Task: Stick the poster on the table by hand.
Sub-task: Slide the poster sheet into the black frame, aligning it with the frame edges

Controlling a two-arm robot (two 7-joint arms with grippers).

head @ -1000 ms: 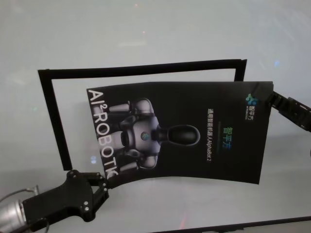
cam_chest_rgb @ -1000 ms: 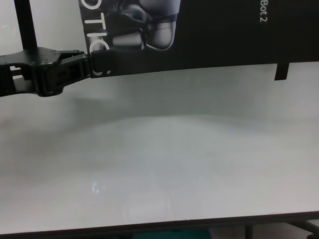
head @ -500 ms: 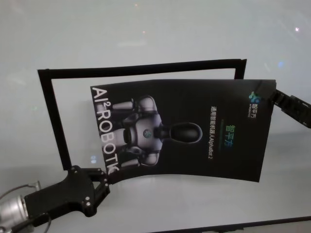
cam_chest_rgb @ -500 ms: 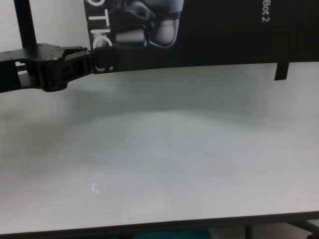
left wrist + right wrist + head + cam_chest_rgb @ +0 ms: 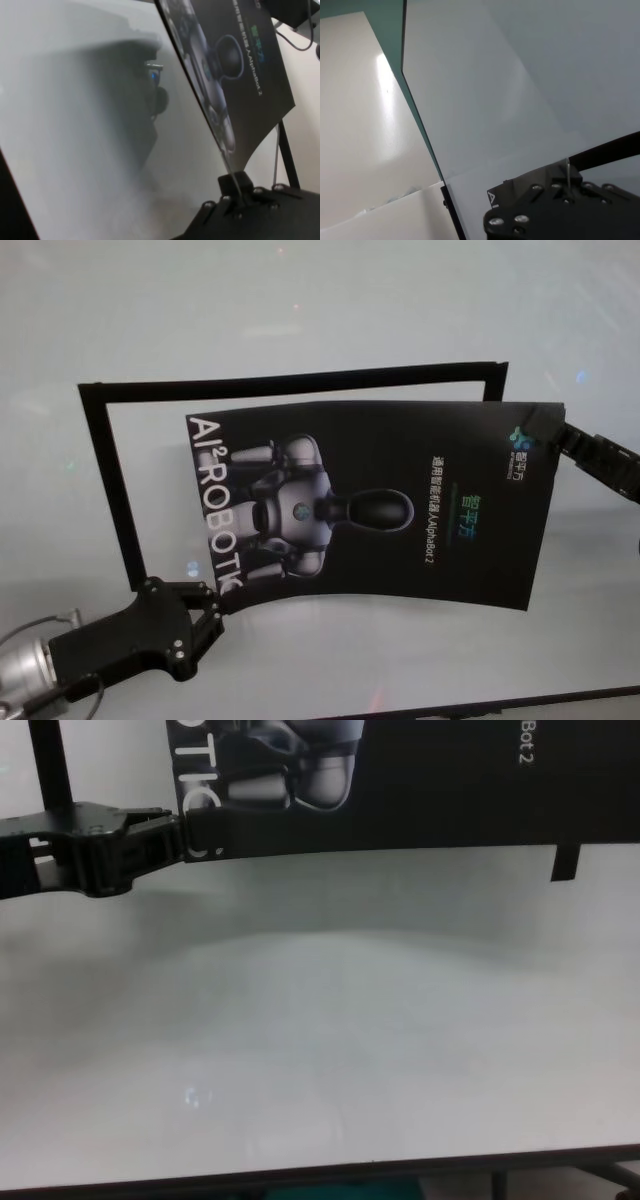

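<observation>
The large glossy black poster (image 5: 390, 505) with a grey-white robot print hangs bowed above the glossy white table (image 5: 330, 310). The left gripper (image 5: 212, 602) pinches its seven-o'clock corner; the right gripper (image 5: 548, 437) pinches its two-o'clock corner. Black tape strips (image 5: 105, 475) lie beneath.

The poster (image 5: 400, 505) hangs over the middle of the worktop (image 5: 320, 310), overlapping the tape outline (image 5: 100, 480) stuck there. The left hand (image 5: 212, 602) pinches its near-left corner; the right hand (image 5: 548, 440) pinches its far-right corner.
</observation>
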